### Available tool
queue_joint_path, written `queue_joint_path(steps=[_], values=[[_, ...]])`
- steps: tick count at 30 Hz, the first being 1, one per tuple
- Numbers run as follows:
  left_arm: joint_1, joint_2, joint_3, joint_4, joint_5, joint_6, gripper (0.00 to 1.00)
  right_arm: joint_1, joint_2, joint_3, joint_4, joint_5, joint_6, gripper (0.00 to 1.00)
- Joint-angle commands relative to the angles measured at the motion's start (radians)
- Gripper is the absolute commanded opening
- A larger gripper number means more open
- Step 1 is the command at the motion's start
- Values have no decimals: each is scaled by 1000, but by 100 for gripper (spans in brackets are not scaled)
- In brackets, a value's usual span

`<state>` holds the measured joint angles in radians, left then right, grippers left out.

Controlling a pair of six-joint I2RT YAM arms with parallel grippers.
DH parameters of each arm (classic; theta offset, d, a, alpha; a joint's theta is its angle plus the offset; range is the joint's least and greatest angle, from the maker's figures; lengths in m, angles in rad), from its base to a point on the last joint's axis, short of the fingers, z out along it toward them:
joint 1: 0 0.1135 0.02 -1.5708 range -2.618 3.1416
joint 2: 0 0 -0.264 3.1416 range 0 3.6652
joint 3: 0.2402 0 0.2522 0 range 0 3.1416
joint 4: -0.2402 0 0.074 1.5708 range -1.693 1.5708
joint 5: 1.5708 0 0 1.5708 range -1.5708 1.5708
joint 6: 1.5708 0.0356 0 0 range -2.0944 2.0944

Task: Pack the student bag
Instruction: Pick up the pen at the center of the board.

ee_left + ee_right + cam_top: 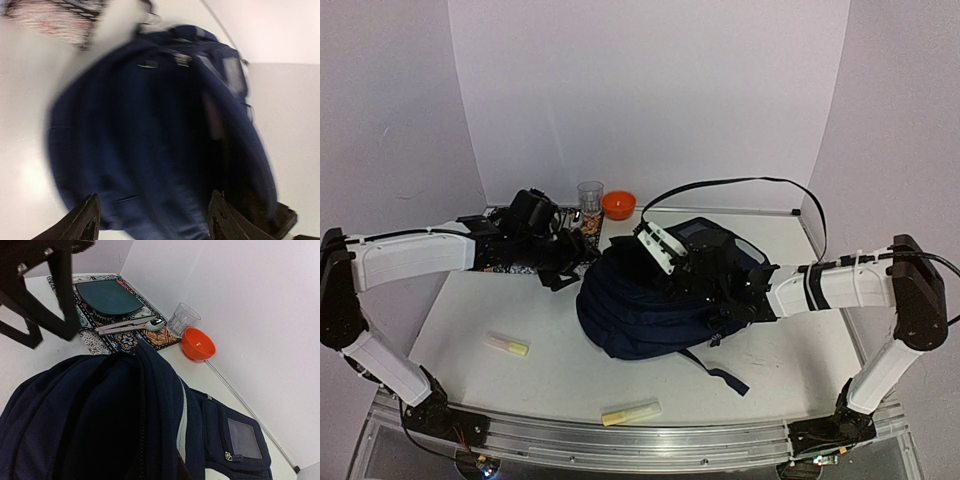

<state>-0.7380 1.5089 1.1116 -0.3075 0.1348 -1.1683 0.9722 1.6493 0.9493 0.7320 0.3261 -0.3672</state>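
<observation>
The backpack (650,315) lies in the middle of the table (470,330). Our left gripper (155,222) hangs just at its left side, fingers spread wide, blue fabric showing between them. Our right gripper (665,262) sits at the backpack's top edge with fingers together; whether they pinch fabric we cannot tell

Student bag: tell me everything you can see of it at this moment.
The student bag is a navy fabric backpack lying slumped on the table, with a thin pale stripe and a zipped front pocket bearing a grey window. A dark strap trails toward the near edge. The right gripper sits shut on its top, apparently pinching fabric; the open left gripper faces it.
</observation>
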Motion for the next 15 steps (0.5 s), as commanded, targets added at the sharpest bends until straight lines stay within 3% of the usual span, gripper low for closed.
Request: queue_joint_path(steps=[1, 7, 11, 15], values=[[49, -135, -96, -224, -118, 5, 77, 5, -24, 47, 95, 0, 11, 0], [78, -240, -151, -422, -259, -69, 99, 6, -35, 36, 88, -11, 13, 0], [103, -258, -177, -586, -321, -138, 100, 5, -43, 28, 87, -23, 20, 0], [125, -286, -263, -607, -291, -201, 99, 5, -49, 18, 85, -35, 29, 0]])
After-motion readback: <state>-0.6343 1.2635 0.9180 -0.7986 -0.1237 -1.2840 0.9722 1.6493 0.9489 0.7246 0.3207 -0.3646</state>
